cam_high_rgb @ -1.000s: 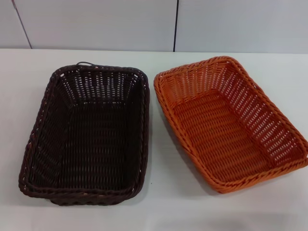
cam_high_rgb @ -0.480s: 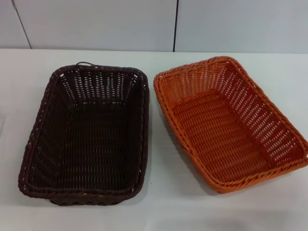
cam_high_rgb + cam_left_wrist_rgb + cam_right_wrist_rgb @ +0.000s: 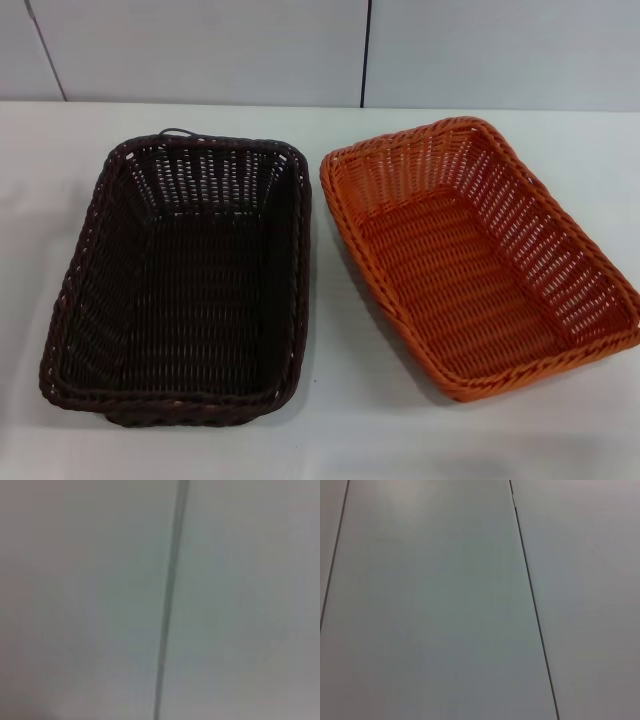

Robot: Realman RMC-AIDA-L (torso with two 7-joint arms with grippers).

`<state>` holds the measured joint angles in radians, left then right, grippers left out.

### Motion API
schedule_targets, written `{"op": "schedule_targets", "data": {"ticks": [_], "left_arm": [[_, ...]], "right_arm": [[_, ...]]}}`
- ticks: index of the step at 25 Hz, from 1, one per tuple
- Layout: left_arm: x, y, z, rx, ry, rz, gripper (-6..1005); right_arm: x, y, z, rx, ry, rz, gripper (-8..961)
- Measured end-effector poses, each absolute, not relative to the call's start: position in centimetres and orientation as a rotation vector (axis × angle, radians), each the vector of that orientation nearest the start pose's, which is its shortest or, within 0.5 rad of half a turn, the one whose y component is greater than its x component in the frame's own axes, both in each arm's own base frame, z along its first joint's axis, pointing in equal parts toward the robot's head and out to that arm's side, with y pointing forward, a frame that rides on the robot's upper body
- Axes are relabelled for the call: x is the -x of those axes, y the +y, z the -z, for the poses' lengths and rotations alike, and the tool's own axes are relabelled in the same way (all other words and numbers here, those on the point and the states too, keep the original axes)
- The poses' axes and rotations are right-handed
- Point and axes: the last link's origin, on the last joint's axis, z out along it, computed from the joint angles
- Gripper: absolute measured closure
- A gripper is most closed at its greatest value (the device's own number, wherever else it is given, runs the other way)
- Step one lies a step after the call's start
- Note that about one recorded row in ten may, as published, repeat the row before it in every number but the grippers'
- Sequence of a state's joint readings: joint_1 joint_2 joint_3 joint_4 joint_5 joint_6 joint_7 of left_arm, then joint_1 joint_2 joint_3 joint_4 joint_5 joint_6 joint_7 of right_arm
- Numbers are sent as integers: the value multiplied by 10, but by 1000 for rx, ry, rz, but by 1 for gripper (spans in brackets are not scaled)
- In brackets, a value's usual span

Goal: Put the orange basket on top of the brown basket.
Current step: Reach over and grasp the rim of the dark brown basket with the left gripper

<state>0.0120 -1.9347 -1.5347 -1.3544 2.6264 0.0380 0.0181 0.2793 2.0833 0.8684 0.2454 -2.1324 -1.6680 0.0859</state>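
Orange basket (image 3: 478, 255): on table (image 3: 330, 440), right side, angled, upright.
Brown basket (image 3: 180, 280): on table, left side, just beside orange basket, not touching.
Claws: neither in view; cannot tell open or closed.
Wrist views: only grey panels with dark seams (image 3: 532, 600).

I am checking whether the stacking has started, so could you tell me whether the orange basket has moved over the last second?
No. The orange basket sits in the same spot on the table, still beside the brown basket.
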Motion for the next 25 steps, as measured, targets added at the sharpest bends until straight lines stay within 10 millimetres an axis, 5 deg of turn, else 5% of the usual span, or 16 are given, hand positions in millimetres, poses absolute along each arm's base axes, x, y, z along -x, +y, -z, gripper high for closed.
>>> {"op": "schedule_targets", "data": {"ticks": [1,2,5,6,7,17,25], "left_arm": [[271,339,-121,1562,-872,426,212],[258,336,-119,1620,-891,367,213],[258,336,-119,1620,-891,367,215],[223,327,-115,1765,-955,263,216],[218,327,-112,1796,-967,244,217],[210,335,-85,1917,-991,79,223],[225,342,-64,1946,-1041,-30,229]], "right_arm": [[-319,271,-42,1195,281,-943,126],[-319,271,-42,1195,281,-943,126],[-320,274,-40,1208,298,-930,126],[-321,276,-40,1212,306,-923,126],[-321,276,-40,1212,306,-923,126],[-325,278,-39,1231,312,-895,126],[-326,277,-39,1246,300,-878,126]]}}
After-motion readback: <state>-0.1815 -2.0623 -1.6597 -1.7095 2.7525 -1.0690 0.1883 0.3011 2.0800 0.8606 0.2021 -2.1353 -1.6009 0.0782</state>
